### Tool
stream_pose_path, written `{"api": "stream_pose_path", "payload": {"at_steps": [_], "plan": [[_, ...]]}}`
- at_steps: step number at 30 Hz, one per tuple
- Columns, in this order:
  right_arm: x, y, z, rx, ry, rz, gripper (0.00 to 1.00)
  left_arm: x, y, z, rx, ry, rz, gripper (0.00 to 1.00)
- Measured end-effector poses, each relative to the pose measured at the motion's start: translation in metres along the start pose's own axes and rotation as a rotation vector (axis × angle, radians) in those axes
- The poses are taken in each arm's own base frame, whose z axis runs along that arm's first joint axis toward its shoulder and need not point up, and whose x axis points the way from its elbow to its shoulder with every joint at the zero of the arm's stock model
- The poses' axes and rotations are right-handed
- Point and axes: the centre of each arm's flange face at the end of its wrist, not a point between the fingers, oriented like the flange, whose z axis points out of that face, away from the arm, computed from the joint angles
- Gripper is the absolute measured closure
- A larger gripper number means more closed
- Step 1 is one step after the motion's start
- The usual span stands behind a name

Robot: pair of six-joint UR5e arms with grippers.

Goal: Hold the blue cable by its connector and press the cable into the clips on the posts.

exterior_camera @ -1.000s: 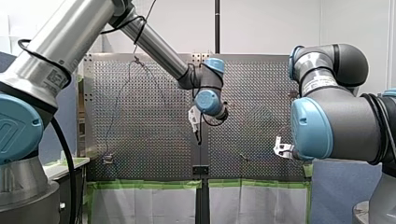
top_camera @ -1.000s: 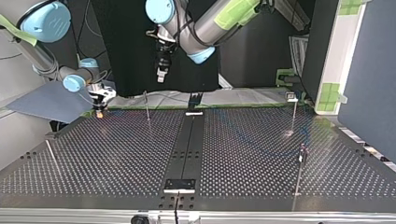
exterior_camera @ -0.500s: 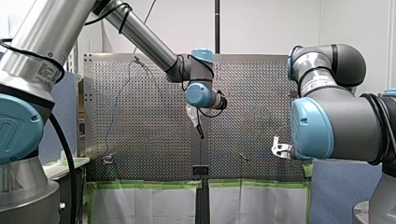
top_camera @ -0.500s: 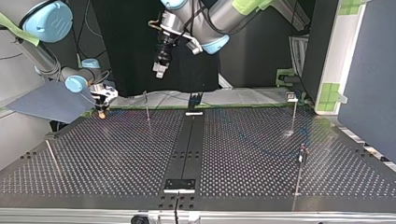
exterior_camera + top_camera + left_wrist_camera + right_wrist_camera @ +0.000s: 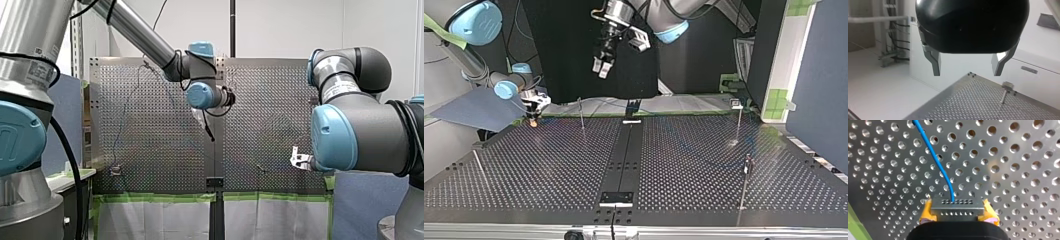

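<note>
The perforated table [image 5: 534, 170] had a black strip [image 5: 624, 155] down its middle, thin posts [image 5: 581, 112] standing well apart on either half, and a blue cable [image 5: 933, 155] running across its holes.

We face a plain white wall [image 5: 285, 25] beyond the silver perforated metal table [image 5: 150, 125], and a thin dark vertical pole [image 5: 232, 27] rises against that wall. A strip of green tape [image 5: 150, 197] edges the table's near side, above pale hanging sheets [image 5: 150, 220]. A blue-grey panel [image 5: 365, 205] fills the front view's lower right.

In the top view we see a black backdrop [image 5: 559, 65] behind the table's far edge. At the right stands a white upright board [image 5: 786, 55] patched with green tape squares [image 5: 779, 100], beside a dark blue-grey screen [image 5: 824, 75].

In the left wrist view we find white cabinets [image 5: 1038, 75] with a grey bar handle [image 5: 1029, 69], and black cables [image 5: 896, 41].
</note>
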Motion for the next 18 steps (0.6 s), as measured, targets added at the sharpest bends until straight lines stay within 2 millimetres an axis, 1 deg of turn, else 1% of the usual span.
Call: {"api": "stream_pose_path", "payload": {"at_steps": [11,18], "plan": [[0.001,-0.013,-0.001,-0.015,-0.013,-0.049,1.0,-0.027,0.0,-0.03,0.05,-0.079,-0.048,0.0],[0.005,-0.021,-0.007,-0.027,-0.017,-0.06,1.0,-0.043,0.003,-0.053,0.064,-0.138,-0.069,0.0]]}}
